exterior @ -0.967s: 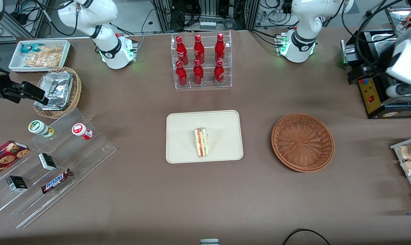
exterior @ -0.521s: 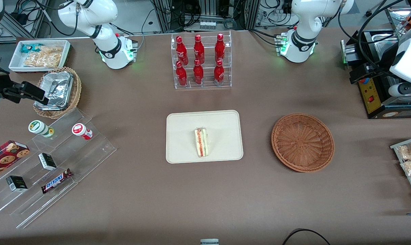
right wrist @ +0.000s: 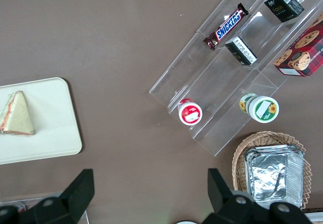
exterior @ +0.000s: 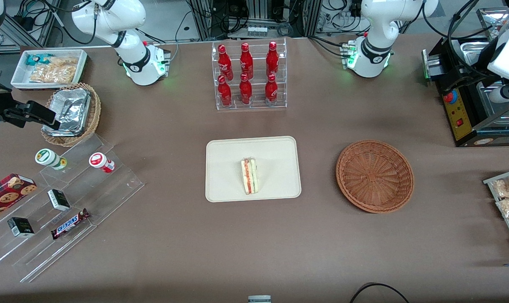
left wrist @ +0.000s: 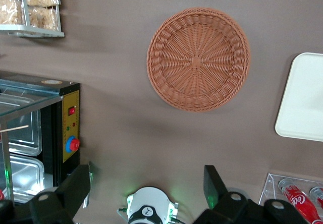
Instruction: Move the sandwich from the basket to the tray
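— So, from the front, where's the sandwich?
— Lying on the cream tray, near the middle of the table. The reddish-brown basket sits well apart from it, toward the working arm's end, with nothing in it.
— And the gripper?
— Hard to make out there; only the arm's white body shows high over the black machine.
— The left wrist camera?
— The gripper hangs high above the table, fingers spread wide with nothing between them. Below it are the basket, a corner of the tray and the black machine.
— Right wrist camera?
— The sandwich on the tray, beside a clear stepped rack of snacks.
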`<act>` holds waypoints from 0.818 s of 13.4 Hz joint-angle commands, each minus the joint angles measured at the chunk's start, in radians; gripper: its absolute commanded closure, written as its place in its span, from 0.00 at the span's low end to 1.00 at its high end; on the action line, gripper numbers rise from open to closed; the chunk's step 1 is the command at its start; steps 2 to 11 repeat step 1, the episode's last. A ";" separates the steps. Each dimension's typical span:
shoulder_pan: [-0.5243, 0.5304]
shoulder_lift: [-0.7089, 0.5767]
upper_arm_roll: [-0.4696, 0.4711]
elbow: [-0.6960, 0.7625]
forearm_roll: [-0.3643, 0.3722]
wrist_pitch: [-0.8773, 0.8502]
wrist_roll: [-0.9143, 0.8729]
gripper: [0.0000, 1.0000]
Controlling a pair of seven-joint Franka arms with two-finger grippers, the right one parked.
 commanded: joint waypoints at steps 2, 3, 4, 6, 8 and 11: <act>0.001 0.058 -0.004 0.056 -0.025 0.018 0.003 0.00; 0.001 0.058 -0.004 0.056 -0.025 0.018 0.003 0.00; 0.001 0.058 -0.004 0.056 -0.025 0.018 0.003 0.00; 0.001 0.058 -0.004 0.056 -0.025 0.018 0.003 0.00; 0.001 0.058 -0.004 0.056 -0.025 0.018 0.003 0.00; 0.001 0.058 -0.004 0.056 -0.025 0.018 0.003 0.00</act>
